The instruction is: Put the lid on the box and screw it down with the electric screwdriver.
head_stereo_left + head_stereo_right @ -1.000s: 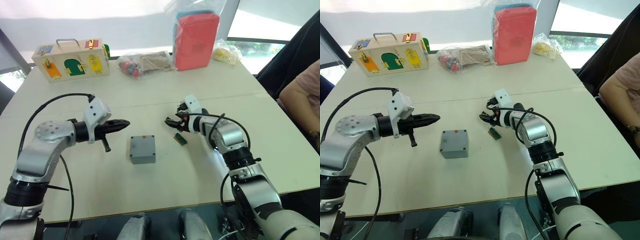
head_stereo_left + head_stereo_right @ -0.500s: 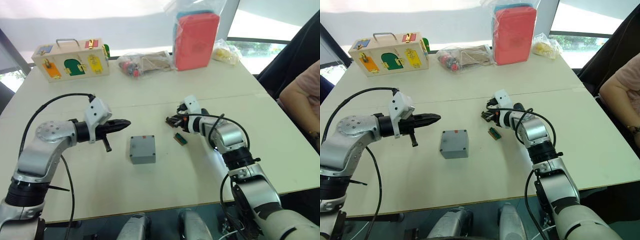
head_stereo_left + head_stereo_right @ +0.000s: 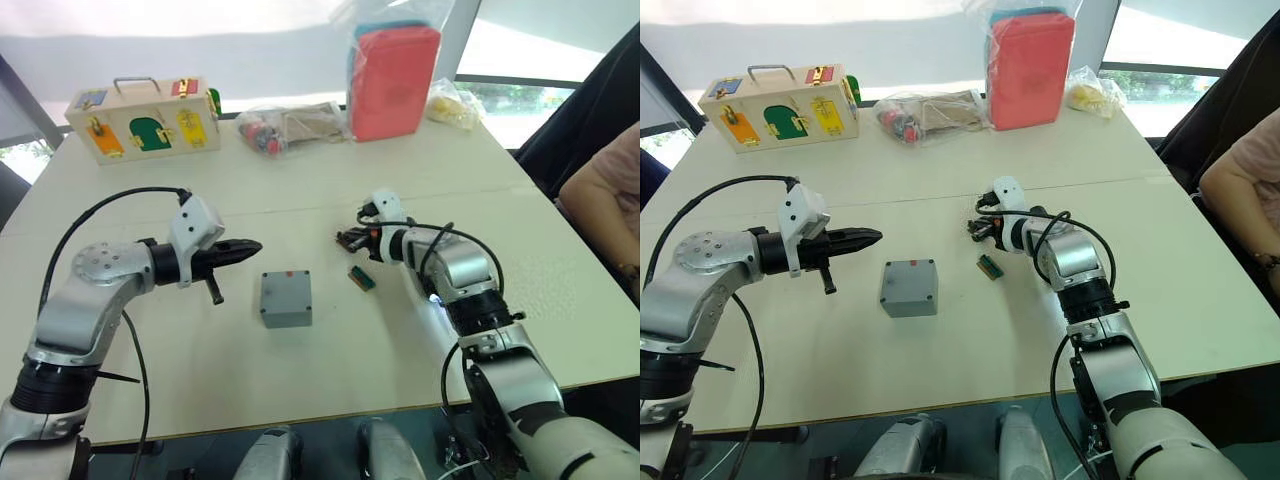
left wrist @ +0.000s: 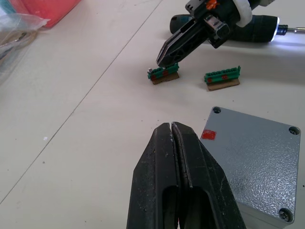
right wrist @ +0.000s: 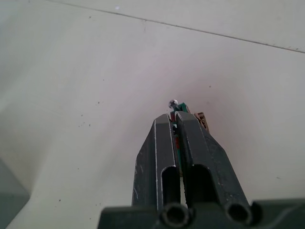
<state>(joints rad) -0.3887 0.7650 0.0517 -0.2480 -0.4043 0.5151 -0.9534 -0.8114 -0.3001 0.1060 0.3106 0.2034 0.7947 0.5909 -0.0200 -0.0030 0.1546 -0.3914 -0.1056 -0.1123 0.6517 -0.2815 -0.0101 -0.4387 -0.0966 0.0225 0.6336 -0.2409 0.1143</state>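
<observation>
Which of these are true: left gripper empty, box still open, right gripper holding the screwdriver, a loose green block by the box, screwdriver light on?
1. The left gripper is shut and empty. True.
2. The box is open. False: the lid covers it, with screws showing at its corners.
3. The right gripper holds the screwdriver. False: it is shut at a green block; the screwdriver lies on the table beyond it.
4. A second green block lies loose on the table near the box. True.
5. The screwdriver's tip light is on. True.
</observation>
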